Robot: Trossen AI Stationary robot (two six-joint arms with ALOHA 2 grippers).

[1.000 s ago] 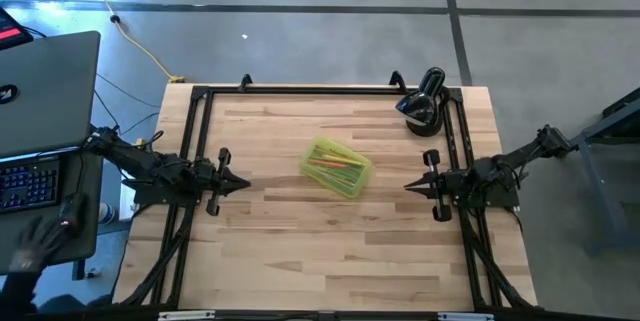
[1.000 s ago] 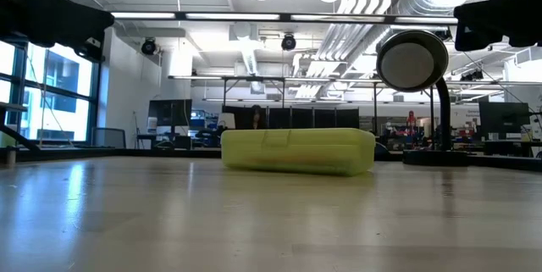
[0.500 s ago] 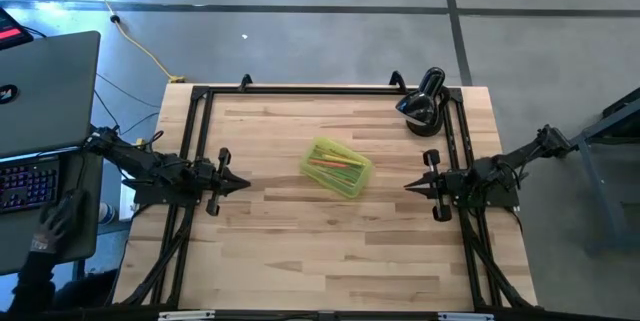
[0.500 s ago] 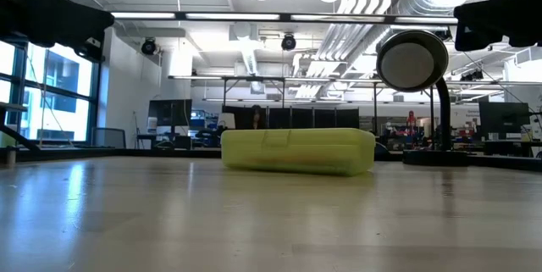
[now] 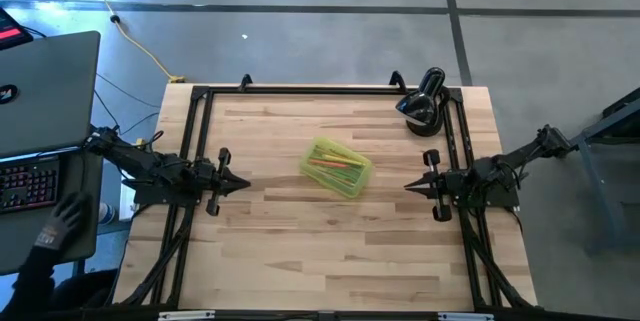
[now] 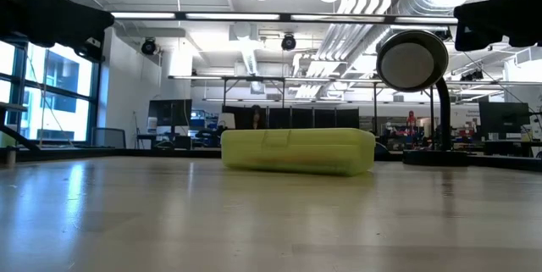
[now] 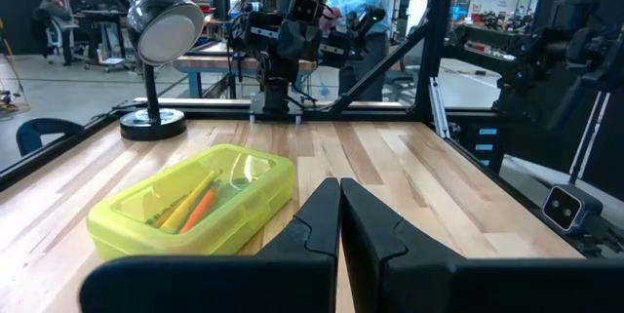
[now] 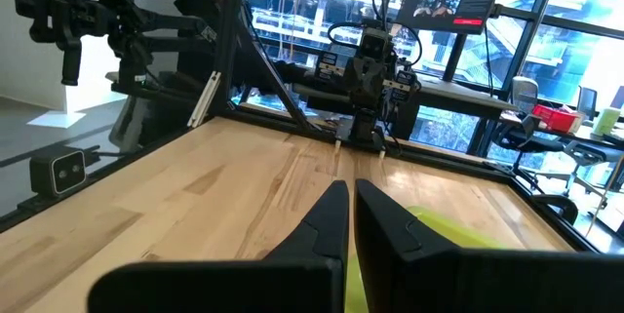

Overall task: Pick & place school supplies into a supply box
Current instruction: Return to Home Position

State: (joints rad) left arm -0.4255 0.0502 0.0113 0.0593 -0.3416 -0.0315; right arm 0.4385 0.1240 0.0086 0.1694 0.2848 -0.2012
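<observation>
At the middle of the counter, seen from above, the supply box lies shut and slightly askew, with orange and yellow pencils showing through its lid. The left claw sits by the left edge and the right claw by the right edge. Both point inward, well apart from the box. A black lamp stands at the far right corner.

From counter height, the box rests flat with nothing touching it.

In the left wrist view, that claw's fingers are pressed together and hold nothing, with the box ahead. In the right wrist view, its fingers are likewise together and empty.

The packing looks finished and the arms appear to be parking at home. The next move probably calls only for settling the arms clear of the box
</observation>
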